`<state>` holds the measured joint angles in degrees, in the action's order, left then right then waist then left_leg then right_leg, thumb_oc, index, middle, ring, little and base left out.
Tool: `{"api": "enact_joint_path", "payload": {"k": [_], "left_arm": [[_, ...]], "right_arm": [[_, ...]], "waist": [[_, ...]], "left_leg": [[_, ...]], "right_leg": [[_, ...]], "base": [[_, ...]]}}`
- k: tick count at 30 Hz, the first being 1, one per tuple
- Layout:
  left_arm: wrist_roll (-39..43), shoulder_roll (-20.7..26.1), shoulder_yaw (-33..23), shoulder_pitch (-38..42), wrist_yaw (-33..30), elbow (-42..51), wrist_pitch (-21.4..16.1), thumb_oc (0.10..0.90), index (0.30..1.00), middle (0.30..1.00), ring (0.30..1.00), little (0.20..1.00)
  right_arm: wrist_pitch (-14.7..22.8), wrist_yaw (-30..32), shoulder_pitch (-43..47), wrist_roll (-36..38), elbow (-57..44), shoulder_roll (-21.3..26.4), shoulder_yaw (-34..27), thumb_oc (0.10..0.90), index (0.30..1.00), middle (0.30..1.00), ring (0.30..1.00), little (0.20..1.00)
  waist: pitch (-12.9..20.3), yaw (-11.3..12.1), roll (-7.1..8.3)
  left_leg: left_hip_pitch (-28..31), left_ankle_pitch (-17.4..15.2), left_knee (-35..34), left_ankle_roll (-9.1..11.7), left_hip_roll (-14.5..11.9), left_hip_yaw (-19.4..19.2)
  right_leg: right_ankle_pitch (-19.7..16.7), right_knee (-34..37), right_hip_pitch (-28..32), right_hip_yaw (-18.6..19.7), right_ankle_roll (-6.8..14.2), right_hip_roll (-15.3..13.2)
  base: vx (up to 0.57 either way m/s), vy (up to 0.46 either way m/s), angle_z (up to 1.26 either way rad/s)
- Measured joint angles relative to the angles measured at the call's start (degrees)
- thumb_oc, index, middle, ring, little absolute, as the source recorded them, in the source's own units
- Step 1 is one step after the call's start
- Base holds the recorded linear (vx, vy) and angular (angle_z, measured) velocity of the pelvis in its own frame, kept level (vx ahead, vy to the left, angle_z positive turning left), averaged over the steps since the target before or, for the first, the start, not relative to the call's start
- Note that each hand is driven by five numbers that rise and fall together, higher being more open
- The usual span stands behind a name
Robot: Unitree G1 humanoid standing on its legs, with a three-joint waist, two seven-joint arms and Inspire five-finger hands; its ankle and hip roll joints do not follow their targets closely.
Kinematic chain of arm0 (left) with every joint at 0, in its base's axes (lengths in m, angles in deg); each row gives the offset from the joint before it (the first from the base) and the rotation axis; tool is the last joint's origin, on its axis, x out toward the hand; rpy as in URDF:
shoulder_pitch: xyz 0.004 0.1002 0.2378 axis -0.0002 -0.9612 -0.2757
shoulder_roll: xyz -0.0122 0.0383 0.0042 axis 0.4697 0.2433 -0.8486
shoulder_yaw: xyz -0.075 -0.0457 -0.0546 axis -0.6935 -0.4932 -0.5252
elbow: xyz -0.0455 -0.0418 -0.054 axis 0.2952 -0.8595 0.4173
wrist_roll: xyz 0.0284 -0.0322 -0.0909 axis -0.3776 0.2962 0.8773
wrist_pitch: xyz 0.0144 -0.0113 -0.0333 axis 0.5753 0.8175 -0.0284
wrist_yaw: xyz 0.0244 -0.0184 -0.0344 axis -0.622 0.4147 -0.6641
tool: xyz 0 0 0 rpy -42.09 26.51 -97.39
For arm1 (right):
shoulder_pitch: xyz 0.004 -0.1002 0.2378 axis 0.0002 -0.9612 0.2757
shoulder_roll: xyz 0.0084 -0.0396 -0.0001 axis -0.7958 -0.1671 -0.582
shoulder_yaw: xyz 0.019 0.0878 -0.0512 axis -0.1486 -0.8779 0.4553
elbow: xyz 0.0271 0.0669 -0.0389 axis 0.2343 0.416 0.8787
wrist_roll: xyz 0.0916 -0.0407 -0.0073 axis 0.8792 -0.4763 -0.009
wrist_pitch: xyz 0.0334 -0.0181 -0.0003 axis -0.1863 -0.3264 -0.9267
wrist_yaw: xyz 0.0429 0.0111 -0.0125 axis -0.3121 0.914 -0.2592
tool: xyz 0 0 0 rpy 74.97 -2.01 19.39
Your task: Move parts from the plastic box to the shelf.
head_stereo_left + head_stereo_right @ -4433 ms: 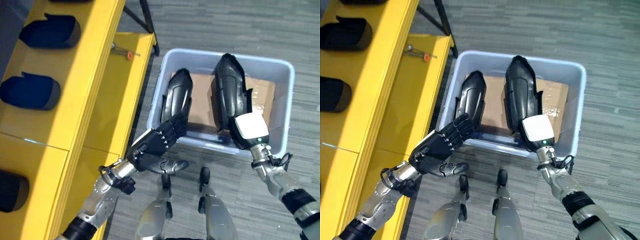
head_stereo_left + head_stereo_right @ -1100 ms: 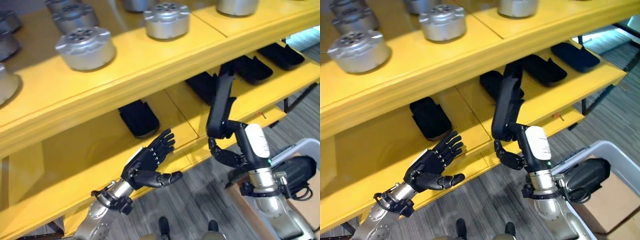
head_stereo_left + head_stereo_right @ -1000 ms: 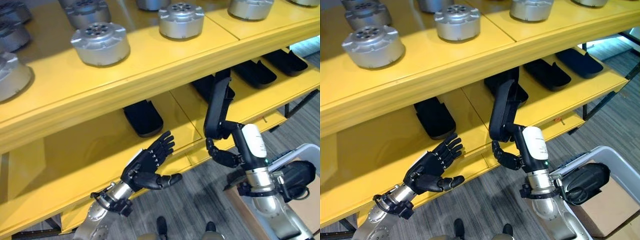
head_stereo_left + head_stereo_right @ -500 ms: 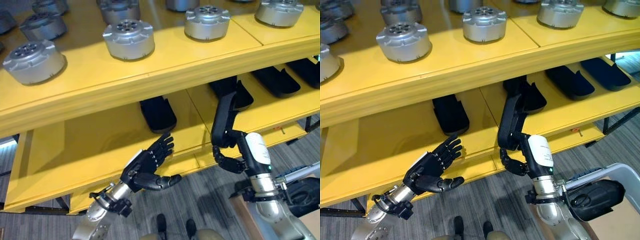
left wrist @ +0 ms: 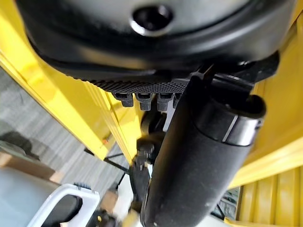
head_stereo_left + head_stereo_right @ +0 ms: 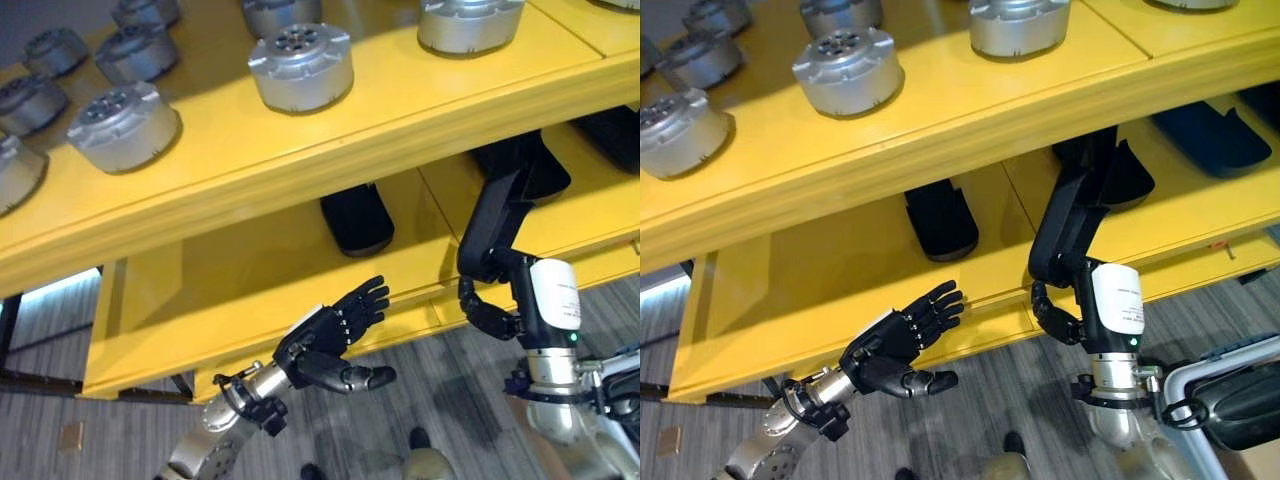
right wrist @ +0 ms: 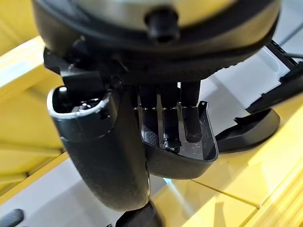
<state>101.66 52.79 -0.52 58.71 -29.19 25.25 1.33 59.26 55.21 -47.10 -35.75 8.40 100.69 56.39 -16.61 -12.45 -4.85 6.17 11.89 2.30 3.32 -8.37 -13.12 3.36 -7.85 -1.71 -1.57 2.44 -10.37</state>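
My right hand (image 6: 1058, 312) is shut on the lower end of a long black moulded part (image 6: 1072, 222). The part stands nearly upright in front of the yellow shelf's lower level (image 6: 840, 280), its top end close to a black part (image 6: 1122, 176) lying there. In the right wrist view my fingers (image 7: 163, 101) curl over the part's rim (image 7: 182, 163). My left hand (image 6: 330, 340) hovers open and holding nothing before the lower level's front edge. The plastic box's rim (image 6: 1212, 384) shows at the lower right, with a dark part (image 6: 1246, 406) inside.
Other black parts (image 6: 357, 216) (image 6: 1206, 131) lie on the lower level. Several silver round parts (image 6: 300, 66) (image 6: 122, 126) stand on the upper level (image 6: 330, 130). A bare stretch of the lower level (image 6: 230, 280) lies left of the black parts. Grey carpet floor below.
My right hand has lifted the black part out of the box and up to the shelf. Over the last second the camera shifted; both hands hold about the same pose.
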Motion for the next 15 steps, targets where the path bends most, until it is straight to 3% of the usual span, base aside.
{"api": "enact_joint_path", "payload": {"k": [1,2,3,4,5,6,7,8,10,12,13,15], "left_arm": [[0.0,1.1,-2.4,0.0,-1.4,-0.5,-0.5,0.9,1.0,1.0,1.0,1.0],[0.0,-0.6,-4.1,-1.0,-2.7,-1.6,-1.1,0.9,1.0,1.0,1.0,1.0],[-0.2,-2.9,-5.6,-2.5,-4.3,-2.4,-1.3,0.9,1.0,1.0,1.0,1.0],[-0.4,-3.0,-6.4,-4.6,-5.2,-2.0,-1.3,0.9,1.0,1.0,1.0,1.0],[-0.5,-2.8,-6.5,-5.3,-6.4,-1.6,-1.3,0.9,1.0,1.0,1.0,1.0],[-0.6,-2.6,-6.7,-6.2,-6.8,-1.4,-1.3,0.9,1.0,1.0,1.0,1.0],[-1.3,-2.3,-7.1,-8.1,-7.9,-0.4,-1.5,0.9,1.0,1.0,1.0,1.0],[-3.0,-2.2,-7.8,-10.4,-8.2,0.1,-1.8,0.9,1.0,1.0,1.0,1.0],[-4.0,-1.1,-9.1,-12.0,-8.8,0.2,-1.8,0.9,1.0,1.0,1.0,1.0],[-4.9,0.6,-10.6,-12.4,-8.8,0.0,-1.8,0.9,1.0,1.0,1.0,1.0],[-5.5,2.6,-12.1,-13.0,-8.8,0.0,-2.1,0.9,1.0,1.0,1.0,1.0],[-6.8,5.1,-13.2,-13.2,-8.8,0.1,-2.1,0.9,1.0,1.0,1.0,1.0]], "right_arm": [[1.6,0.1,-0.1,0.0,-0.1,-0.4,-0.5,0.4,0.3,0.3,0.3,0.3],[3.5,0.0,-0.8,0.1,1.4,-0.8,-3.2,0.4,0.3,0.3,0.3,0.3],[2.8,-0.5,-1.2,0.2,3.2,-0.6,-4.9,0.4,0.3,0.3,0.3,0.3],[2.0,-0.8,-1.4,0.8,3.1,-0.6,-6.1,0.4,0.3,0.3,0.3,0.3],[1.3,-0.7,-1.4,2.4,3.1,-1.3,-7.0,0.4,0.3,0.3,0.3,0.3],[1.3,-1.1,-1.8,2.3,2.6,-1.8,-6.4,0.4,0.3,0.3,0.3,0.3],[0.4,-1.5,-2.8,2.3,-0.3,-5.2,-6.3,0.4,0.3,0.3,0.3,0.3],[-1.7,-1.7,-3.4,2.5,-4.9,-6.3,-4.1,0.4,0.3,0.3,0.3,0.3],[-2.5,-2.8,-3.0,2.4,-7.8,-6.2,-2.0,0.4,0.3,0.3,0.3,0.3],[-2.5,-4.0,-2.4,2.4,-8.0,-6.5,-0.9,0.4,0.3,0.3,0.3,0.3],[-2.6,-4.7,-1.9,2.5,-7.4,-7.1,0.4,0.4,0.3,0.3,0.3,0.3],[-2.5,-6.3,-1.1,2.5,-7.0,-7.1,1.7,0.4,0.3,0.3,0.3,0.3]], "waist": [[0.0,-0.1,1.62],[0.0,0.1,0.49],[0.1,0.6,0.11],[0.2,0.4,-0.49],[0.3,0.7,-0.63],[0.7,1.9,0.52],[0.8,4.6,1.94],[0.5,6.5,3.07],[0.8,9.0,3.46],[0.9,10.5,5.36],[1.6,11.1,7.22],[2.5,11.1,8.71]], "left_leg": [[0.6,-3.1,-0.5,1.4,0.9,1.3],[-1.2,-8.2,1.8,1.4,0.0,1.7],[-1.6,-11.6,2.7,0.7,0.4,1.3],[-0.9,-13.9,1.4,-0.9,0.7,-0.8],[0.1,-15.5,-1.1,0.2,2.7,-2.0],[0.4,-14.9,-2.6,-1.0,6.0,-1.9],[-0.2,-15.0,-2.5,-2.8,9.1,-1.8],[-2.0,-14.9,-1.7,-4.7,10.8,-0.6],[-3.3,-14.4,-1.6,-5.8,11.4,-0.4],[-3.8,-13.9,-1.4,-6.5,11.7,-0.3],[-4.0,-13.2,-1.5,-6.6,11.3,-0.5],[-4.1,-12.5,-2.6,-7.1,11.0,-1.1]], "right_leg": [[-4.3,3.9,0.0,0.3,2.1,-0.4],[-6.0,4.7,-0.5,-0.2,3.1,0.0],[-6.0,4.0,-0.6,-0.3,3.7,-0.6],[-6.0,3.5,-0.5,-0.8,4.4,-1.3],[-6.3,3.9,0.2,-1.2,5.4,-2.9],[-6.4,4.7,0.4,-0.9,4.6,-5.8],[-9.5,7.1,1.4,-2.3,6.3,-9.0],[-12.9,7.5,1.5,-5.7,6.2,-11.2],[-16.4,7.9,0.8,-7.8,3.5,-11.9],[-18.6,8.0,0.4,-8.6,2.6,-12.2],[-19.3,7.7,-0.6,-9.2,3.8,-12.1],[-17.6,7.3,-1.2,-10.9,6.7,-10.0]], "base": [[-0.04,0.674,-0.11],[-0.05,0.893,0.02],[-0.04,0.582,0.11],[-0.05,0.533,0.21],[-0.08,0.535,0.39],[-0.13,0.611,0.42],[-0.13,0.573,0.6],[-0.1,0.407,0.69],[-0.09,0.38,0.49],[-0.07,0.228,0.13],[0.01,0.182,0.07],[0.01,0.21,-0.21]]}}
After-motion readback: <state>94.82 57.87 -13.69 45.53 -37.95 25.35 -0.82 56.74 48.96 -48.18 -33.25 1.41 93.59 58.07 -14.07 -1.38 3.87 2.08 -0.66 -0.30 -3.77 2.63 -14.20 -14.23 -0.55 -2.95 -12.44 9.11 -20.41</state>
